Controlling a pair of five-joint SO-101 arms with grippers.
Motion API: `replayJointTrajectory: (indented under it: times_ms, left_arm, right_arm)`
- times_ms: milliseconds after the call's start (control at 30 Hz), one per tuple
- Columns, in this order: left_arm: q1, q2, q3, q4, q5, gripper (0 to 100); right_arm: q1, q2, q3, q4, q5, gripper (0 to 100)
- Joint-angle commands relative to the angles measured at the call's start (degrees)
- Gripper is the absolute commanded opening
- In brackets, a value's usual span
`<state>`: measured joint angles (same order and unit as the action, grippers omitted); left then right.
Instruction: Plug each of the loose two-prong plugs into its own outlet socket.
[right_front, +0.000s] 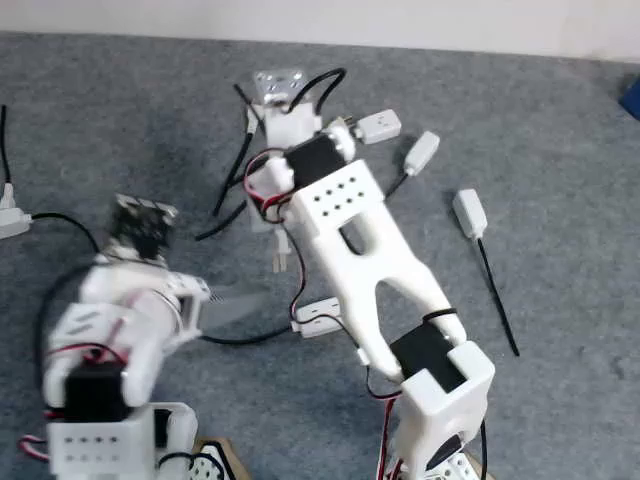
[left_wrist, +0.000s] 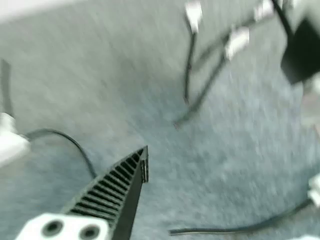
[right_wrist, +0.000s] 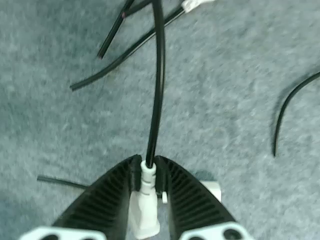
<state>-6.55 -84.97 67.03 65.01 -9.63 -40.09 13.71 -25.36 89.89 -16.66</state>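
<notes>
- Plug, white, is clamped between the two black fingers of the right claw. Its black cord runs straight out past the fingertips over the grey tabletop.
- A small white block lies just beside the held plug. I cannot tell what it is.
- In the high view the right arm stretches from 5 o'clock up toward 12 o'clock.
- Near its far end, an outlet socket lies at 1 o'clock, with a slim white connector just beside it.
- A corded connector lies well apart at 3 o'clock, its straight cord trailing toward 5 o'clock.
- A centre connector lies against the arm's 9 o'clock side.
- The left claw hangs at 8 o'clock, pointing toward 3 o'clock. It is wide open.
- An edge connector on a black cord sits at 9 o'clock.
</notes>
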Motion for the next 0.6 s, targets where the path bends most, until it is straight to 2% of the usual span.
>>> replayJointTrajectory:
  times_ms: [0,133,433,567]
  left_arm:
    - [3.30,-7.52,5.93,-2.90,0.70,57]
    - [4.88,-7.69,6.02,-3.08,0.97,54]
    - [4.62,-8.04,8.40,-3.60,0.79,54]
    - [4.62,-7.87,12.26,-7.30,0.62,54]
  right_arm:
    - [-2.68,-1.10,-0.40,2.15,-0.70,0.6]
    - [-4.88,-3.82,2.59,3.47,-0.35,0.6]
    - [-5.58,-21.32,34.59,-17.27,0.18,0.6]
    - [-5.32,-28.97,40.57,-18.68,0.70,0.6]
